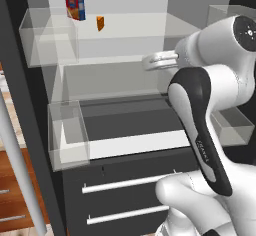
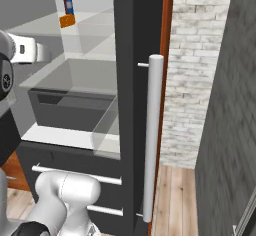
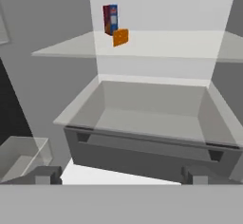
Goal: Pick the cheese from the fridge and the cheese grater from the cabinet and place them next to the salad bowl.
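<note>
The fridge point(image 1: 120, 82) stands open in front of me, pale grey inside. On its upper clear shelf sits the cheese point(image 1: 100, 23), a small orange wedge, just right of a red-and-blue printed box point(image 1: 75, 5). The right base view shows the cheese point(image 2: 67, 21) at the upper left. In the hand view the cheese point(image 3: 120, 37) is well ahead and above my gripper point(image 3: 122, 176). The gripper is open, its fingertips point(image 3: 47, 175) wide apart with nothing between them. It is still in front of the fridge, outside the shelves, short of the cheese.
Clear door bins point(image 1: 50, 40) point(image 1: 67, 135) hang at the left. A dark drawer point(image 3: 147, 149) lies just below the hand, and dark drawers with silver bar handles point(image 1: 130, 182) sit lower down. A long silver handle point(image 2: 152, 135) and a brick wall point(image 2: 195, 70) are to the right.
</note>
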